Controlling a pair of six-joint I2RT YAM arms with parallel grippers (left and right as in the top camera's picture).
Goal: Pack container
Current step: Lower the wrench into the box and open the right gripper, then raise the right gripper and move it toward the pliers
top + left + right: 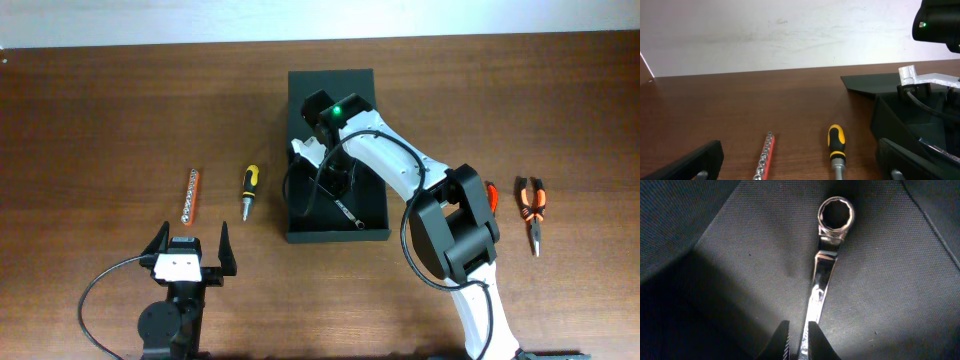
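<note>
Right end effector (799, 326) is pinching the wrench (826, 265) narrowly on the container (335, 236) floor, centre frame; best opening gently, then lifting straight. Left end effector (192, 235) is hovering wide, lower left.

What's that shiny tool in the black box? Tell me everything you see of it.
The wrench is polished silver metal: a slim shank ending in a ring with a toothed inner edge. It lies on the container's dark, fabric-like floor, ring end away from the right pincer, whose fingers flank the shank's other end; whether they grip is unclear.
</note>
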